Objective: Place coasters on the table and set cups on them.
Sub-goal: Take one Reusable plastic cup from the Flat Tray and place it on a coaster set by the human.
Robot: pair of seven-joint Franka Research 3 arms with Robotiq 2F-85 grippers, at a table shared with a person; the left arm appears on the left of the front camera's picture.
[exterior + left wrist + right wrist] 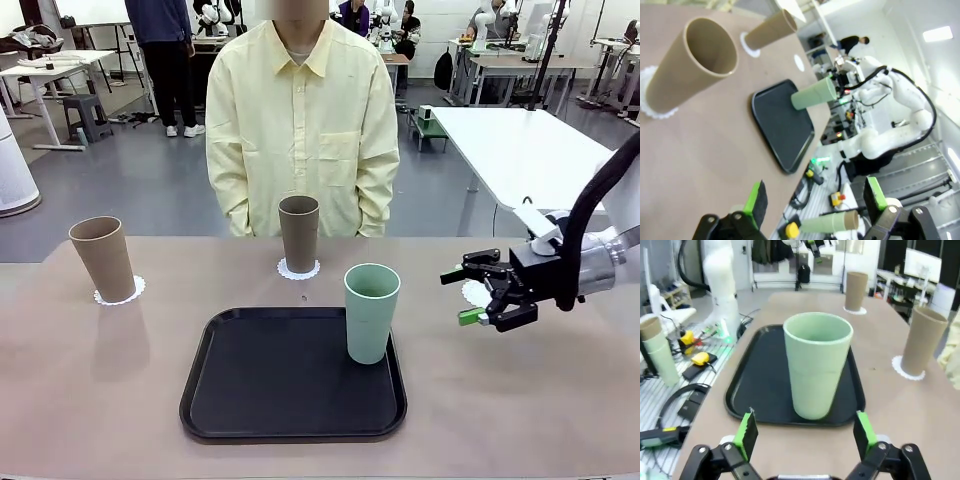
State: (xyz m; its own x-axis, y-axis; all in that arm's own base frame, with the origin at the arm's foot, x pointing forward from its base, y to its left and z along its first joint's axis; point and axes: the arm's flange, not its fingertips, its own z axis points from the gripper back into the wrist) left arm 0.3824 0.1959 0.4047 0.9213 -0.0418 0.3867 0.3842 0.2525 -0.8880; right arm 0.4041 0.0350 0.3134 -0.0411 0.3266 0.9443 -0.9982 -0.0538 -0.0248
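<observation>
Step three looks due: right gripper (484, 296), jaws wide and empty, faces the pale mint tapered tumbler (371, 312) on the black tray's (250, 420) right edge, bare white lacy doily (474, 292) waiting beneath the gripper.

Right arm (610, 215): glossy white rounded shell, a silver-grey metal collar behind the jaws, a thick black cable looping over the wrist.
Right gripper (472, 296): black angular linkage body, two fingers tipped with bright green pads (746, 433); round pivot bolts at the knuckles just behind the pads.
Left gripper (815, 202): same black linkage build, green pads (756, 203), silver pivot bolts at the base of each finger.
Person (302, 130): pale yellow button-up shirt, long sleeves, pointed collar, one chest pocket.
</observation>
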